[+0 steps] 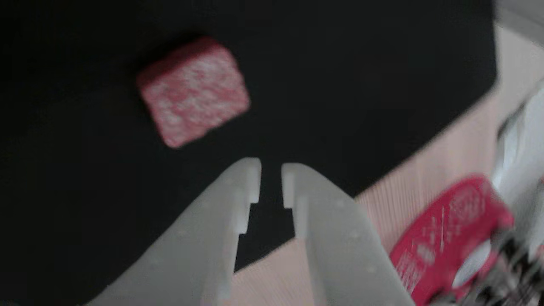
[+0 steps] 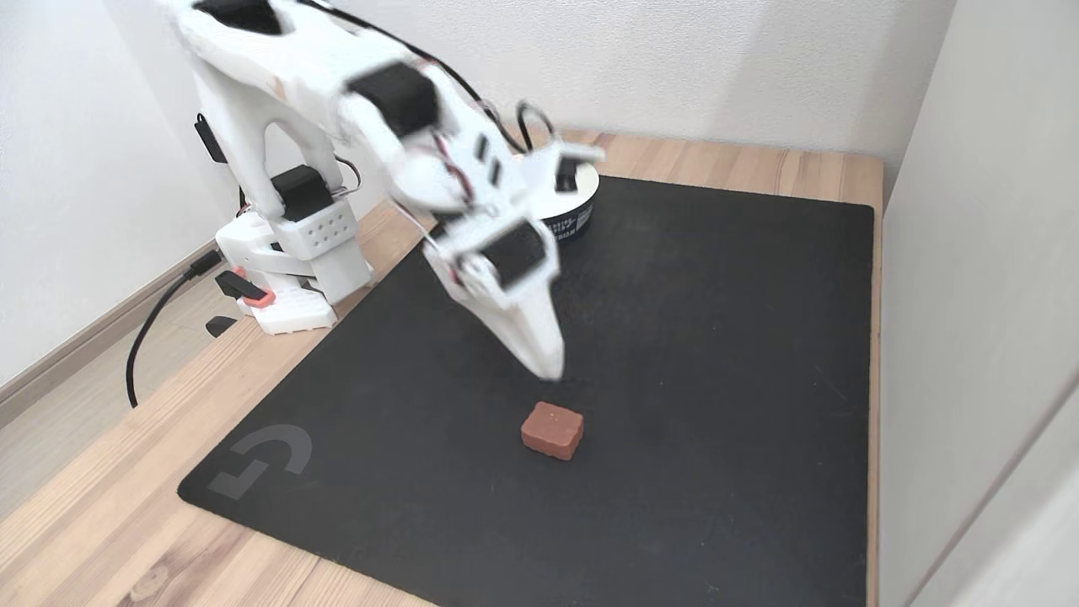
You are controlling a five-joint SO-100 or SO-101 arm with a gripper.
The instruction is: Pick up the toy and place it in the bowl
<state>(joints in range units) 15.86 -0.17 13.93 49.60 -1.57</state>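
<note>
Nearest to where I stand, the bare wooden counter (image 2: 101, 506) runs along the front edge, and on it lies a big black mat (image 2: 716, 379) with a grey logo (image 2: 263, 459) printed at its near-left corner in the fixed view. A little way in from that front edge sits the toy (image 2: 552, 430) — a small red block with rounded edges, resting flat on the mat with nothing touching it. In the other view, blurred as it is, the toy (image 1: 193, 91) shows a rough, whitish-mottled top face and lies up and to the left of the fingertips. Just behind the toy in the fixed view, the white gripper (image 2: 548, 367) points steeply down at the mat, its tip close to the block but apart from it and off to the far side. From the other view the gripper (image 1: 271, 178) has its two pale fingers (image 1: 238, 191) nearly together, only a narrow slot between the tips, and nothing is held between them. In that same view a red object with white print (image 1: 446, 238) lies on the wood at the lower right, beyond the mat's edge, too blurred to read. Farther back in the fixed view, the arm (image 2: 396, 110) arches over from its white base (image 2: 295, 270), which stands on the wood at the mat's left side, a black cable (image 2: 152, 329) trailing off it — and behind the arm, partly hidden by it, a white bowl (image 2: 577, 198) with a dark band sits on the mat near its far edge, against the pale wall (image 2: 759, 67).
</note>
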